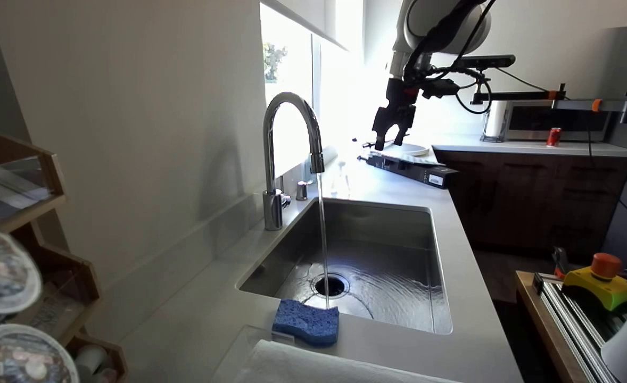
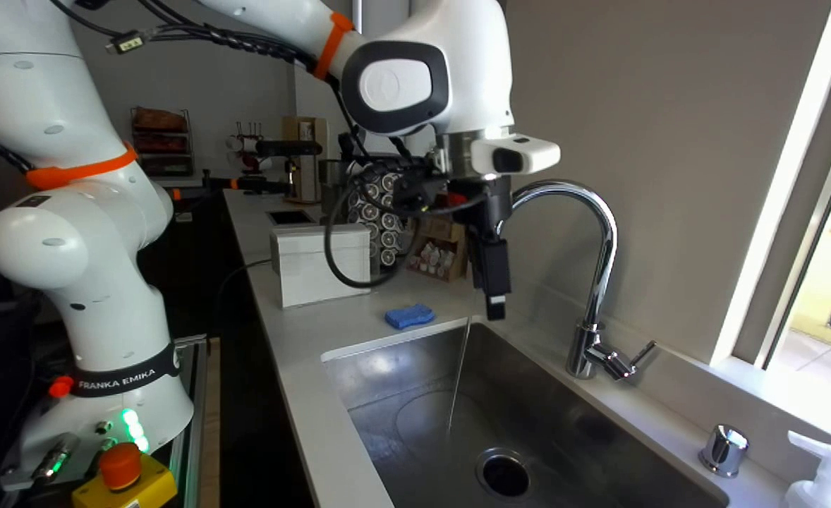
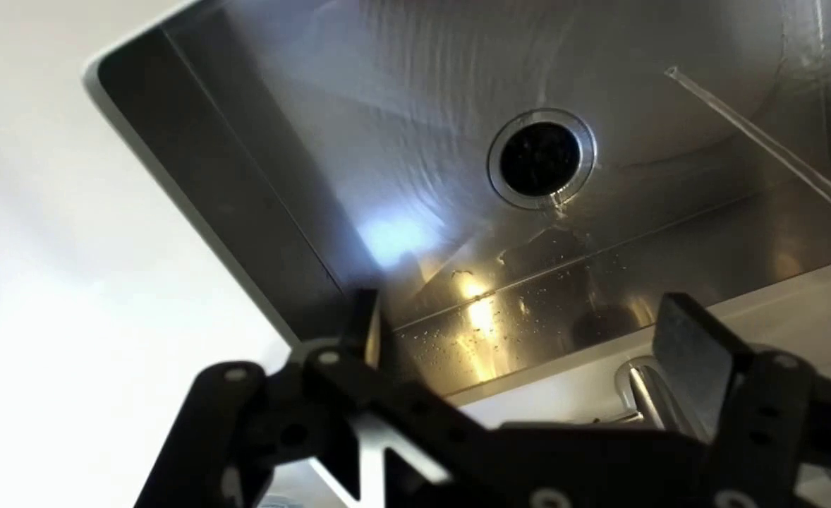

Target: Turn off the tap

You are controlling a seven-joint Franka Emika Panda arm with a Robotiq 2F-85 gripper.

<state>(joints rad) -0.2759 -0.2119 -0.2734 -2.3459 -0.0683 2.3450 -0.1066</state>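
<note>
Wooden shelves (image 1: 42, 211): at the far left we saw them stacked, two round printed lids (image 1: 2, 268) blurred in front.
Tap (image 1: 269, 154): we found it upright on the bench (image 1: 465, 287), at the wall side of the sink (image 1: 398, 226), its gooseneck spout arched over the sink.
Side handle (image 1: 285, 200): it jutted from the tap's base, its slim lever angled upward in an exterior view.
Blue sponge (image 1: 307, 322): it lay on the bench just beside the sink.
Water stream (image 1: 322, 229): we saw it fall from the spout into the sink, landing near the round drain (image 1: 332, 286).
Fingers (image 1: 381, 125): we saw them spread well apart, a wide gap between them; they hung in the air, pointing down, clear of the tap. Our wrist view showed the sink's corner and the drain past their tips.
Black box (image 1: 412, 171): long and low, it lay on the bench past the sink.
White arm (image 1: 444, 24): it reached in from above, and we saw dark cables running along its wrist.
Red can (image 1: 553, 137): it stood upright in front of the microwave (image 1: 534, 123), on the bench's far stretch.
Stop button (image 1: 606, 265): at the far right we saw it, orange-red on a yellow housing (image 1: 601, 290).
</note>
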